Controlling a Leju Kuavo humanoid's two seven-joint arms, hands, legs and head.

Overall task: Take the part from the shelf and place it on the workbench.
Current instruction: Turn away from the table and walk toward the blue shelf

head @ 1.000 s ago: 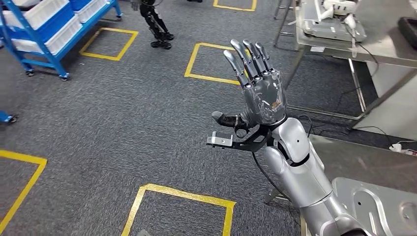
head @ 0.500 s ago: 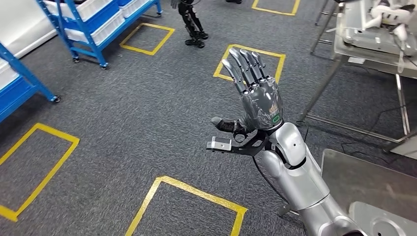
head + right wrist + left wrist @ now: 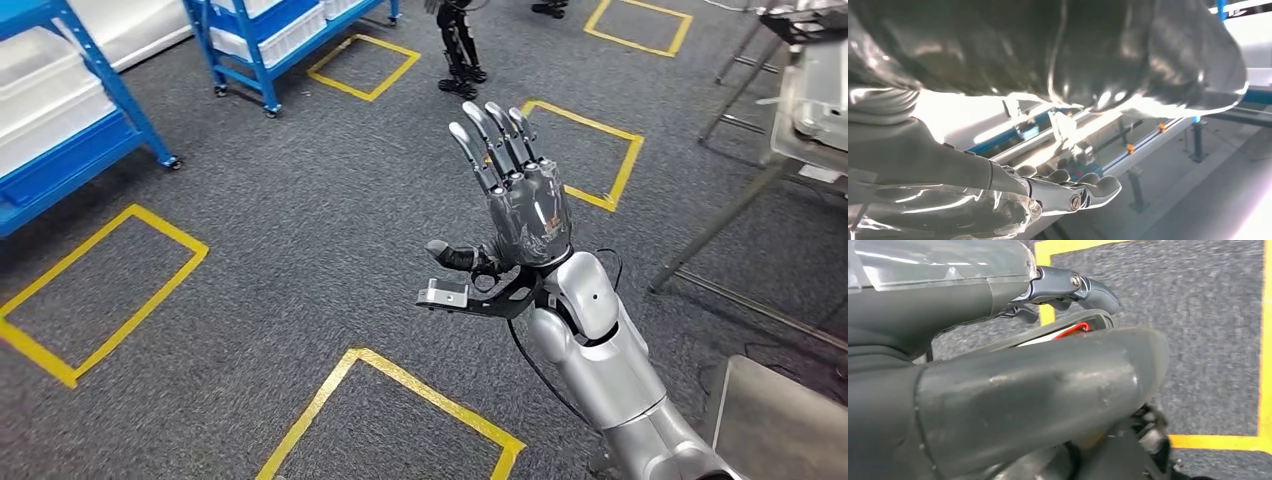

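In the head view my right hand (image 3: 520,195) is raised in front of me over the grey carpet, fingers straight and spread upward, thumb out to the side, holding nothing. The right wrist view looks past its fingertips (image 3: 1075,192) toward blue shelf rails (image 3: 1048,132). Blue shelves (image 3: 60,120) with white bins (image 3: 45,95) stand at the far left, well away from the hand. A second blue shelf (image 3: 265,35) stands further back. My left hand (image 3: 1023,385) hangs over the carpet, its thumb and fingers (image 3: 1073,285) apart with nothing in them.
Yellow tape squares (image 3: 110,290) mark the carpet around me. The corner of a grey metal surface (image 3: 780,420) lies at the lower right. A metal table (image 3: 810,110) on thin legs stands at the far right. Another robot's legs (image 3: 460,50) stand at the back.
The whole view has swung left: the camera turned, bringing the blue shelves closer in at the left and pushing the tables off to the right. My right hand keeps its raised pose.
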